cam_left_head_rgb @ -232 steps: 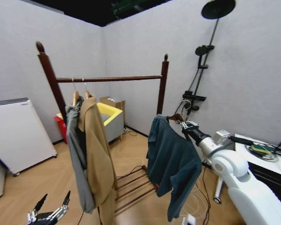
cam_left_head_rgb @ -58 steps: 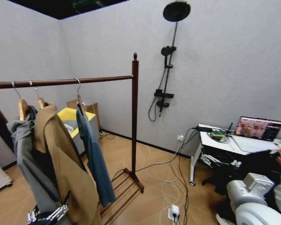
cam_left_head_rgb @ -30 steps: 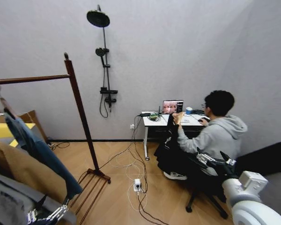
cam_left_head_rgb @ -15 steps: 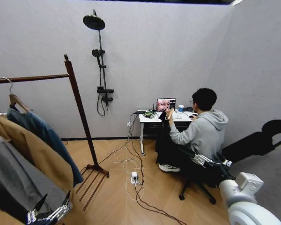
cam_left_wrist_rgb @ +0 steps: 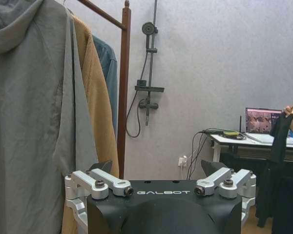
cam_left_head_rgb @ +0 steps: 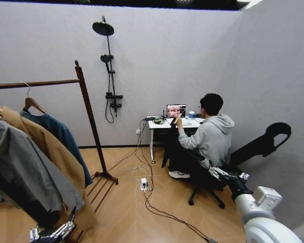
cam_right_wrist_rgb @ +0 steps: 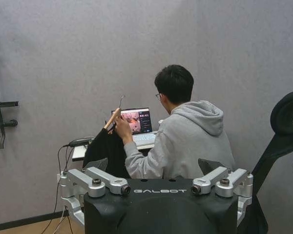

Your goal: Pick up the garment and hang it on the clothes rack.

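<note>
The garment [cam_left_head_rgb: 63, 137], dark teal-blue, hangs on a wooden hanger [cam_left_head_rgb: 33, 104] from the top bar of the clothes rack [cam_left_head_rgb: 86, 114], beside that bar's right post. In the left wrist view the garment [cam_left_wrist_rgb: 106, 63] shows behind a tan coat. My right gripper [cam_left_head_rgb: 228, 174] is far to the right of the rack, open and empty, and faces a seated person; its jaws stand wide apart in the right wrist view [cam_right_wrist_rgb: 154, 165]. At the bottom left, close to the hanging clothes, my left gripper [cam_left_head_rgb: 55, 226] is open and empty, as in the left wrist view [cam_left_wrist_rgb: 156, 168].
A grey hooded jacket [cam_left_head_rgb: 20, 167] and a long tan coat [cam_left_head_rgb: 53, 152] hang left of the garment. A person [cam_left_head_rgb: 210, 136] sits at a desk [cam_left_head_rgb: 164, 124] holding a dark cloth on a hanger [cam_right_wrist_rgb: 112, 119]. Cables [cam_left_head_rgb: 152, 197] cross the floor. A black chair [cam_left_head_rgb: 263, 144] stands at the right.
Earlier my right gripper held the garment by its hanger; now it hangs on the rack and the gripper is empty. The camera has turned right, away from the rack, then slightly back.
</note>
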{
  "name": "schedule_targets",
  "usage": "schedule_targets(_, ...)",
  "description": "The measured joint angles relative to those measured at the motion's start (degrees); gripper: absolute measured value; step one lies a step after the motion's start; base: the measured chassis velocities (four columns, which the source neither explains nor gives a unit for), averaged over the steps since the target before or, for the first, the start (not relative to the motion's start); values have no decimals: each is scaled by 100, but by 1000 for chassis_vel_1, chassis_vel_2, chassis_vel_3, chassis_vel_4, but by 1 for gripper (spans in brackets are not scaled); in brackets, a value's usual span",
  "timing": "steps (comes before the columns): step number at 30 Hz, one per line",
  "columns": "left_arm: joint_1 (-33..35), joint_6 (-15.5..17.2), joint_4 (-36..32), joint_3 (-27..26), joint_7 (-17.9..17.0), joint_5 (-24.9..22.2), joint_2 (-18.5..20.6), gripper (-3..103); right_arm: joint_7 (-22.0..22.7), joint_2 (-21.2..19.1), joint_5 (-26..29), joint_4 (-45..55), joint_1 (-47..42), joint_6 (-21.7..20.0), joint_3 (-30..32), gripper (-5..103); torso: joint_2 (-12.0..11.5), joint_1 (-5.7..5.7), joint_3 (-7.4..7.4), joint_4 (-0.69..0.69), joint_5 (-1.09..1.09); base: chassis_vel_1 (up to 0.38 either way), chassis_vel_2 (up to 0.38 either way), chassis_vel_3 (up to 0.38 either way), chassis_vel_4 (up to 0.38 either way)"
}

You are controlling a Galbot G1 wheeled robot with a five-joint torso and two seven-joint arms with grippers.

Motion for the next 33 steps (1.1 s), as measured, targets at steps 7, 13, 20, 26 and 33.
schedule_targets(7,0,0,0,0,-1,0,0,100,-1,17,-62,-1,35,3,-145,100,0,-1,0,1,1,161,-165,-166,159)
schedule_targets(13,0,0,0,0,0,0,0,100,-1,44,-95,7,57,3,-229,100,0,0,0,1,2,146,-155,-156,149)
schedule_targets(20,1,0,0,0,-1,0,0,100,-1,46,-105,26,58,3,-233,100,0,0,0,1,1,144,-155,-149,133)
schedule_targets(26,0,0,0,0,-1,0,0,100,-3,80,-137,43,34,3,-237,100,0,0,0,1,1,135,-156,-143,146)
schedule_targets(33,0,0,0,0,0,0,0,100,-4,60,-143,54,59,3,-291,100,0,0,0,0,0,135,-158,-157,131)
